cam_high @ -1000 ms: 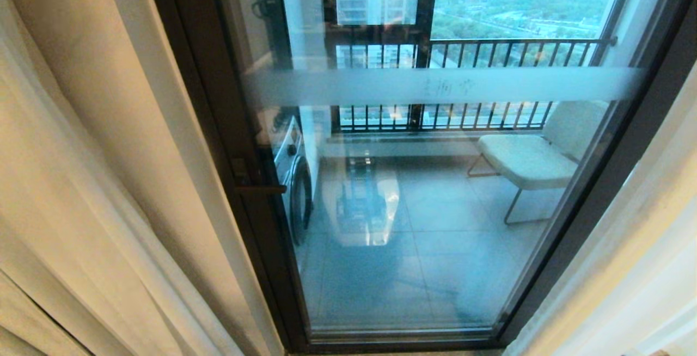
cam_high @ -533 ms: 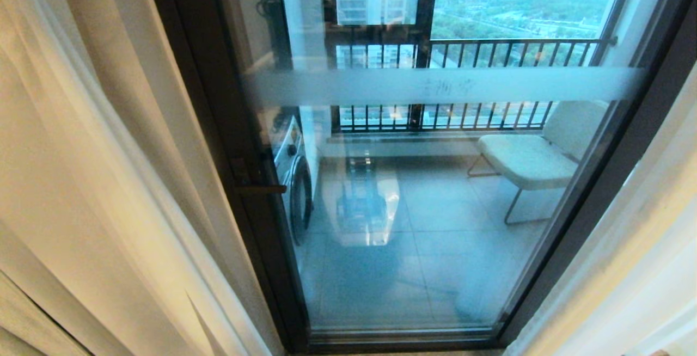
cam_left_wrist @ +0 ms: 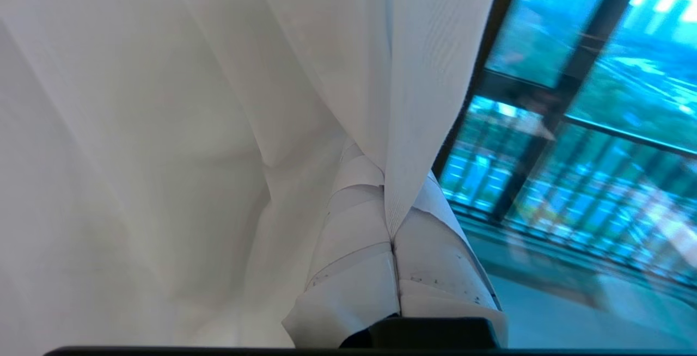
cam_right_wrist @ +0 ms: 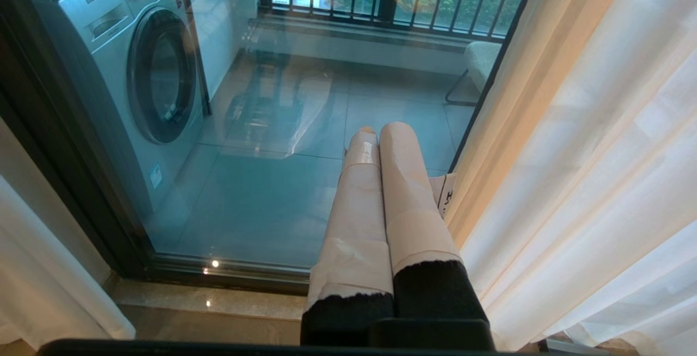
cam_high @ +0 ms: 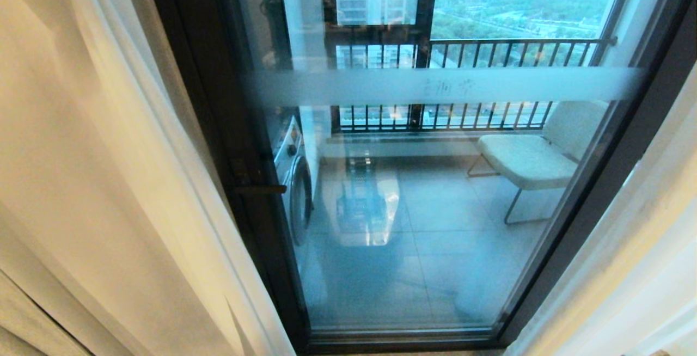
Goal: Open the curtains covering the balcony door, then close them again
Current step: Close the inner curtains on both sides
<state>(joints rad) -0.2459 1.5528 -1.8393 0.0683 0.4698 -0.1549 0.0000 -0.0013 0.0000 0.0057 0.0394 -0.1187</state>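
The balcony door (cam_high: 435,209) stands uncovered between the curtains: clear glass in a dark frame with one frosted band (cam_high: 441,86). The left curtains (cam_high: 81,154) hang bunched beside the frame, and the right curtains (cam_high: 642,269) hang at the other side. In the left wrist view my left gripper (cam_left_wrist: 389,182) is shut on a fold of the white sheer (cam_left_wrist: 414,73), which runs up from between the taped fingers. My right gripper (cam_right_wrist: 381,130) is shut on nothing, low in front of the glass, next to the beige drape (cam_right_wrist: 523,105). Neither gripper shows in the head view.
Behind the glass stand a washing machine (cam_right_wrist: 141,73) on the left and a pale chair (cam_high: 531,157) on the right, before a dark railing (cam_high: 474,45). A door handle (cam_high: 261,188) juts from the left frame. A stone threshold (cam_right_wrist: 207,307) runs under the door.
The left curtain's white sheer has swung rightward toward the door frame, and its folds now cover more of the beige drape. The door and right curtain are unchanged.
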